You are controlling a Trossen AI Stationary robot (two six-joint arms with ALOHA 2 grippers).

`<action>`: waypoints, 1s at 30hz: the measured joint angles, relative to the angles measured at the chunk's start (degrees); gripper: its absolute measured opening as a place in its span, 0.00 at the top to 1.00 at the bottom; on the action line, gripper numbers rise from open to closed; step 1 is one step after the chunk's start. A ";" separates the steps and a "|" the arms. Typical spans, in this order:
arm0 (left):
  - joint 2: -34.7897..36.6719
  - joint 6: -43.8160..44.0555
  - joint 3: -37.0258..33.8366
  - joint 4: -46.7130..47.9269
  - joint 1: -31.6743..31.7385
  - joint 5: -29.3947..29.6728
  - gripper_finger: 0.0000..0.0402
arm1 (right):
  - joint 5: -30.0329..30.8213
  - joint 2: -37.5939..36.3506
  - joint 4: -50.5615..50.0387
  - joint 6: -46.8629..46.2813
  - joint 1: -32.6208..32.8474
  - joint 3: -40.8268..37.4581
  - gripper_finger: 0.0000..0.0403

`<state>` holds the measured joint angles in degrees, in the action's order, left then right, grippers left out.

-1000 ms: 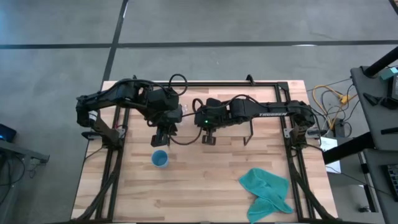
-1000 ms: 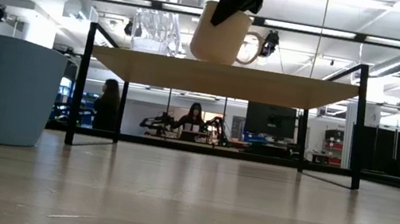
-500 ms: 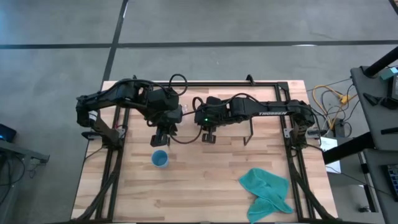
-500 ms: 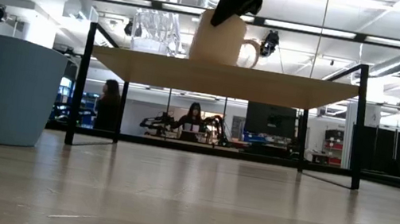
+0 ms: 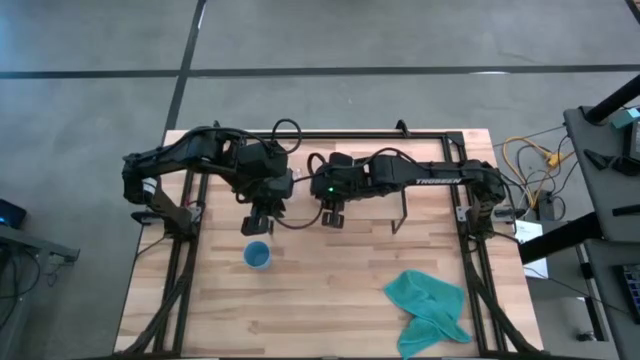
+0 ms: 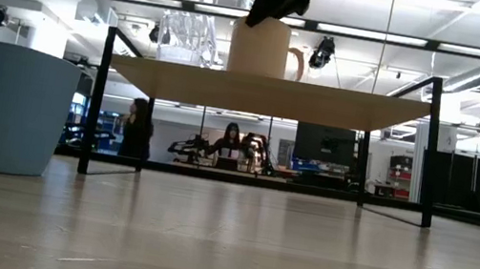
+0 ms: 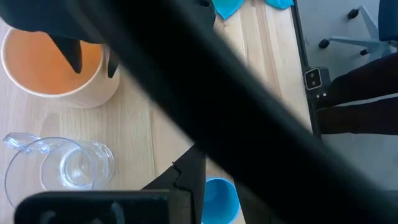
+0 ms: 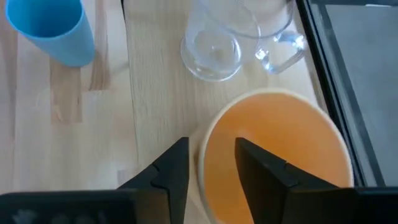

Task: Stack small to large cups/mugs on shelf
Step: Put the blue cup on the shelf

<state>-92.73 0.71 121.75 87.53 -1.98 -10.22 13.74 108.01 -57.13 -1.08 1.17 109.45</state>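
The orange mug (image 8: 280,155) stands upright on its base on the shelf (image 6: 341,107), and it also shows in the low view (image 6: 258,49). My right gripper (image 8: 211,149) hangs open just above it, one finger outside the mug's rim and one inside, both clear of the wall. The clear glass cup (image 8: 214,50) stands on the shelf beside the mug. On the table in front of the shelf is the blue cup (image 5: 257,256). My left gripper (image 5: 262,215) hovers over the shelf's left part, near the glass cup (image 7: 68,168).
A teal cloth (image 5: 430,305) lies crumpled at the table's near right. The shelf's black wire legs (image 6: 95,102) stand on the table's far half. Bare wood lies between the blue cup and the cloth. People show in the room behind.
My right gripper has opened and let go of the orange mug. The mug, tilted and held just over the shelf a second ago, has come down and now stands upright on the board.
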 joint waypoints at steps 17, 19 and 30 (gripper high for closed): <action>0.90 8.06 -0.28 2.51 -1.25 -0.06 0.85 | -0.28 -0.62 -13.73 -9.23 7.28 25.68 0.69; 0.90 10.72 -0.68 2.44 -1.94 -0.07 0.85 | -0.67 -2.19 -12.39 -9.46 8.82 24.76 0.69; 3.95 19.09 -17.70 2.43 -10.20 -0.07 0.85 | -0.38 -3.70 -18.41 -18.54 16.75 23.71 0.73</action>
<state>-88.78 19.80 104.05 89.95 -12.18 -10.28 13.36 104.30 -75.54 -19.62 17.91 133.17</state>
